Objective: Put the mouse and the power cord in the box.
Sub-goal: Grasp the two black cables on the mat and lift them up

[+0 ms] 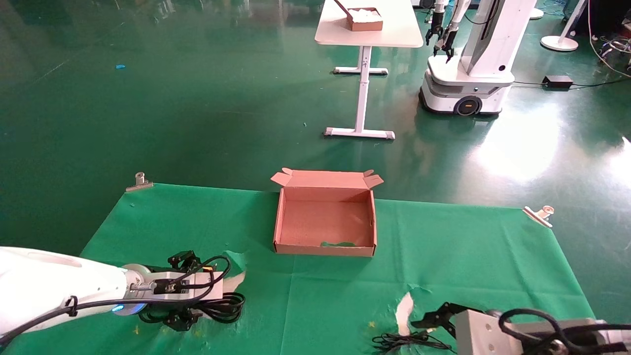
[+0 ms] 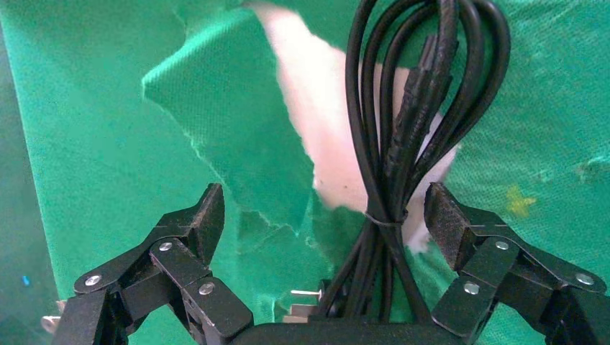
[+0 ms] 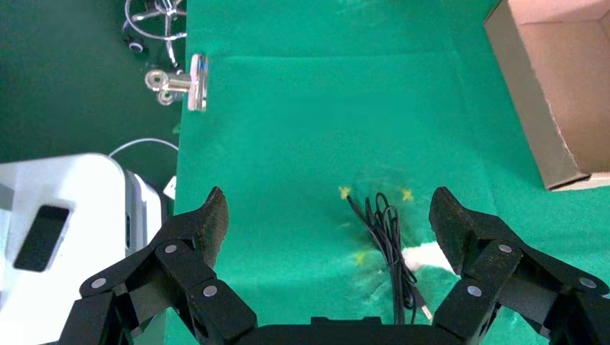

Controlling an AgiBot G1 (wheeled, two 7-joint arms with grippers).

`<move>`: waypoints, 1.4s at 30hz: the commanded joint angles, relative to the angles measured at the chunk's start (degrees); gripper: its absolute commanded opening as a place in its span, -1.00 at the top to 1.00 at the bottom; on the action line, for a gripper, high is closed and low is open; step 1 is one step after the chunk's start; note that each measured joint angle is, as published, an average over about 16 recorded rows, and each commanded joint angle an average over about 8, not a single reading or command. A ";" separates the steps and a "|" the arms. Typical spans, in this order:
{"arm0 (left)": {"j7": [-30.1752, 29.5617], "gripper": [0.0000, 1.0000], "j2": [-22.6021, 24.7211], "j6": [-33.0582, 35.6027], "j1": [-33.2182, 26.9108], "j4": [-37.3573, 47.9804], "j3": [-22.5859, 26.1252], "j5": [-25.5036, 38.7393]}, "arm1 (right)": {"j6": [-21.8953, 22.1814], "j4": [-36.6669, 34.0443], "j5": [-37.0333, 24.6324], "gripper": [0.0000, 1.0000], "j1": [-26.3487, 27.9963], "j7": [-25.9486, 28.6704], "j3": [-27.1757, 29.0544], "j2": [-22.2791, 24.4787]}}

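Power cord [image 2: 392,165] (bundled, tied) lying lengthwise between spread fingers of left gripper [image 2: 324,215]; right gripper [image 3: 327,215], also wide, hovering over thin cable [image 3: 388,237]; box [image 1: 325,217] waiting ahead.

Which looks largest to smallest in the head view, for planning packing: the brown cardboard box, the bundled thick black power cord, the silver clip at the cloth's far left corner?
1. Brown cardboard box
2. Bundled thick black power cord, partly hidden under the left arm
3. Silver clip, though farther away
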 commanded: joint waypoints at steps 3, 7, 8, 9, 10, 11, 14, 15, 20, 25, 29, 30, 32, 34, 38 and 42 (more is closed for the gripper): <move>-0.14 -1.00 0.07 -0.27 0.32 0.11 0.26 0.71 | 0.04 0.04 -3.30 -1.00 0.82 0.19 -1.30 -0.82; -0.39 -1.00 0.08 -0.18 0.42 -0.03 0.32 0.94 | 1.10 -0.23 -11.58 -1.00 2.65 1.80 -4.36 -3.66; -0.44 -1.00 0.07 -0.16 0.43 -0.08 0.33 0.97 | 1.50 -0.36 -13.84 -1.00 3.09 2.33 -5.18 -4.57; -0.48 -1.00 0.06 -0.15 0.44 -0.13 0.33 1.00 | 1.97 -0.52 -16.15 -1.00 3.51 2.86 -6.01 -5.57; -0.52 -1.00 0.06 -0.13 0.45 -0.16 0.33 1.01 | 2.49 -0.73 -18.35 -1.00 3.88 3.38 -6.80 -6.59; -0.54 -1.00 0.05 -0.13 0.46 -0.19 0.33 1.03 | 3.01 -1.00 -20.28 -1.00 4.18 3.87 -7.50 -7.59; -0.60 -1.00 0.04 -0.11 0.48 -0.26 0.33 1.06 | 4.68 -2.73 -25.20 -1.00 4.88 5.01 -9.29 -10.66; -0.61 -1.00 0.04 -0.10 0.48 -0.28 0.33 1.07 | 5.21 -3.62 -26.50 -1.00 5.12 5.11 -9.78 -11.64; -0.65 -1.00 0.03 -0.09 0.50 -0.32 0.34 1.09 | 7.38 -9.82 -30.52 -0.43 6.66 3.97 -11.42 -15.87; -0.67 -0.03 0.04 -0.11 0.50 -0.32 0.35 1.14 | 8.82 -15.57 -31.87 0.81 8.19 2.18 -11.92 -18.46; -0.69 0.93 0.06 -0.15 0.50 -0.30 0.37 1.22 | 9.61 -17.92 -32.04 1.00 8.72 1.68 -11.84 -19.35; -0.69 1.00 0.06 -0.16 0.50 -0.30 0.37 1.23 | 9.73 -18.24 -32.08 1.00 8.80 1.61 -11.83 -19.47; -0.70 1.00 0.07 -0.16 0.50 -0.29 0.37 1.22 | 9.90 -18.61 -32.01 1.00 8.91 1.55 -11.78 -19.58; -0.70 1.00 0.06 -0.14 0.51 -0.30 0.37 1.19 | 9.82 -18.37 -31.91 1.00 8.87 1.62 -11.76 -19.48; -0.69 1.00 0.05 -0.11 0.52 -0.31 0.36 1.12 | 9.60 -17.81 -31.79 1.00 8.73 1.73 -11.75 -19.25; -0.69 1.00 0.04 -0.09 0.52 -0.32 0.35 1.06 | 9.44 -17.39 -31.72 1.00 8.62 1.83 -11.75 -19.08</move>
